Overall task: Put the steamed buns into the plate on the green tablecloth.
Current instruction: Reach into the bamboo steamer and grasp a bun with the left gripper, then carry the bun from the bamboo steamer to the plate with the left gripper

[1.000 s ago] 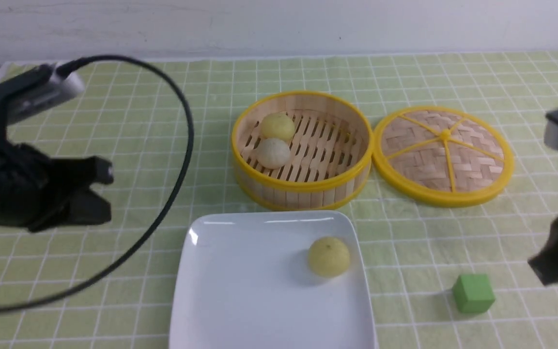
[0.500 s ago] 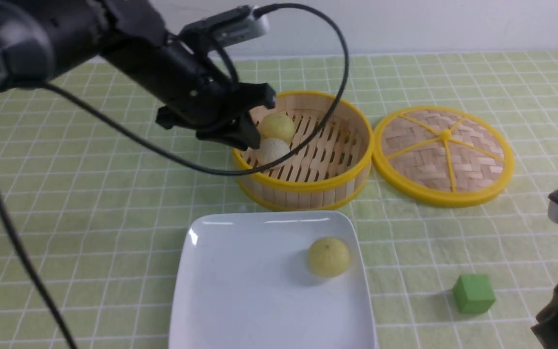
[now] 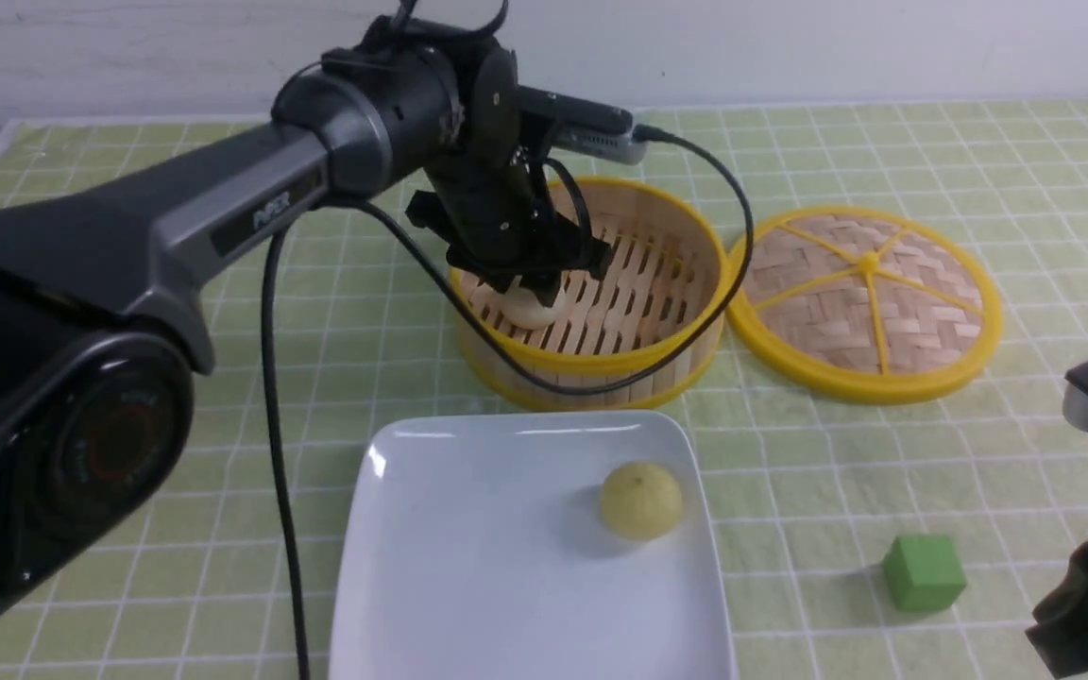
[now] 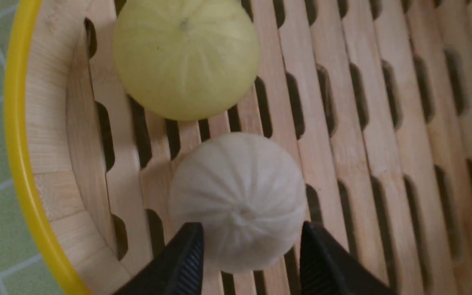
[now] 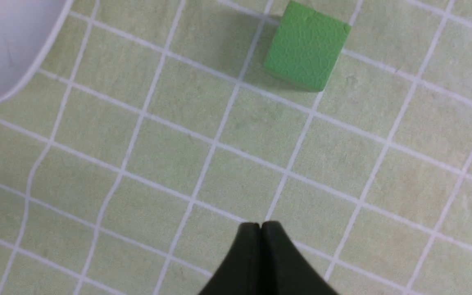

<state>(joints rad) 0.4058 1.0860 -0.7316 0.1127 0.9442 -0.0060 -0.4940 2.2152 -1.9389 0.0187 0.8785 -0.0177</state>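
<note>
Steamer floor (image 4: 363, 123) bears white bun (image 4: 238, 200) between left fingers (image 4: 187, 262) (spread wide).

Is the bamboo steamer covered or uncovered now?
Uncovered. The woven lid lies on the cloth beside the steamer, whose slats show.

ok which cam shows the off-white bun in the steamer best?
Left wrist view. The off-white bun fills mid-frame with its pleats sharp, and the open left gripper straddles it. The front view shows only a sliver of it under that gripper. The right wrist view misses it entirely.
</note>
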